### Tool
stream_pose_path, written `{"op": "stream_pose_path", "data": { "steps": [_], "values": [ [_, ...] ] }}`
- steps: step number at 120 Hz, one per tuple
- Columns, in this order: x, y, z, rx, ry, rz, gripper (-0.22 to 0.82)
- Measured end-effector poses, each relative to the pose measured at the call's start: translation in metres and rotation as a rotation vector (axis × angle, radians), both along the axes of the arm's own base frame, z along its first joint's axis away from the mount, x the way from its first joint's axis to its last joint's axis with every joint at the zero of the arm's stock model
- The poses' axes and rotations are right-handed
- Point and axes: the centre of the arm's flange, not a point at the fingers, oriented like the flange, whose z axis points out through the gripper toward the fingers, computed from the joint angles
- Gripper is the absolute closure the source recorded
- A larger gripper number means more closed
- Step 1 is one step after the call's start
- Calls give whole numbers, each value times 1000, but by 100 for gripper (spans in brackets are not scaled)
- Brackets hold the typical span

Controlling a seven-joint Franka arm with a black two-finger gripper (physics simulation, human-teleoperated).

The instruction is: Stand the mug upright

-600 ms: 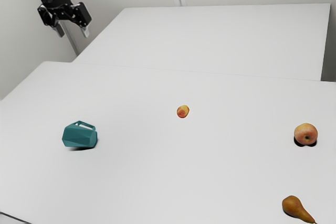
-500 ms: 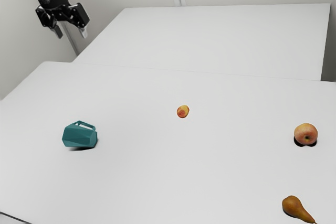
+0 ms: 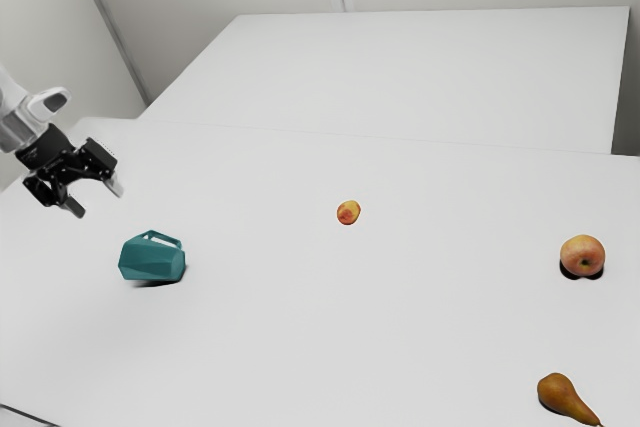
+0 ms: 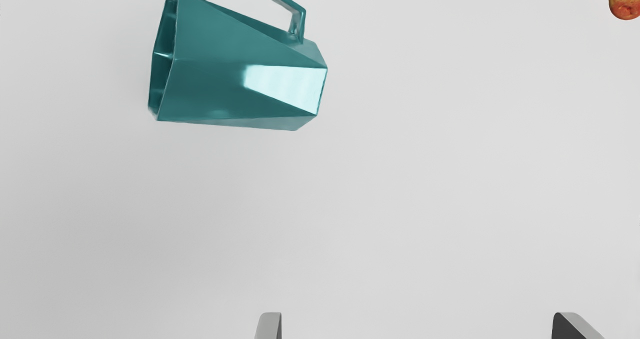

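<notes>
In the exterior view my gripper [image 3: 95, 203] hangs above the table at the left, up and to the left of the teal mug [image 3: 152, 260]. The mug lies on its side, its handle on the upper side and its narrower base toward the exterior view's right. In the wrist view the faceted mug [image 4: 240, 74] shows its open mouth at one end and the base at the other. My gripper [image 4: 417, 324] is open there, its two fingertips wide apart with nothing between them and apart from the mug.
A small red-yellow fruit [image 3: 348, 212] lies on the white table [image 3: 300, 337], to the exterior view's right of the mug. Farther right are an apple [image 3: 582, 256] and, nearer the front, a brown pear [image 3: 566, 398]. A second white surface [image 3: 400, 72] stands behind.
My gripper has come down a long way and a little toward the exterior view's left, nearer the mug's height. The mug and fruits have not moved.
</notes>
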Motion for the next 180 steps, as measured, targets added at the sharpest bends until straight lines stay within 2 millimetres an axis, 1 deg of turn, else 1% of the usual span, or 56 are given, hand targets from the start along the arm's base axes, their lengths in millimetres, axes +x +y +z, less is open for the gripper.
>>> {"op": "stream_pose_path", "data": {
  "steps": [6, 12, 17, 21, 27, 34, 37, 40, 47, 55, 64, 83, 100, 112, 131, 150, 180],
  "values": [
    [-10, 27, -25, -46, -5, 63, 2],
    [-17, 51, -45, -76, -18, 112, 2],
    [-21, 70, -63, -100, -26, 147, 2],
    [-22, 87, -83, -124, -26, 178, 2],
    [-18, 110, -108, -144, -35, 203, 2],
    [-6, 137, -126, -142, -55, 209, 2],
    [-3, 144, -134, -147, -65, 207, 2],
    [0, 147, -142, -157, -75, 199, 2],
    [8, 146, -154, -180, -107, 167, 2],
    [9, 145, -163, -222, -153, 146, 2],
    [8, 143, -166, -281, -226, 134, 2],
    [-10, 139, -178, -408, -361, 138, 2],
    [-7, 128, -179, -461, -426, 81, 2],
    [-3, 120, -182, -477, -450, 36, 2],
    [-3, 110, -195, -495, -460, -12, 2],
    [1, 98, -198, -502, -476, -61, 2],
    [-1, 85, -208, -513, -488, -98, 2]
  ]
}}
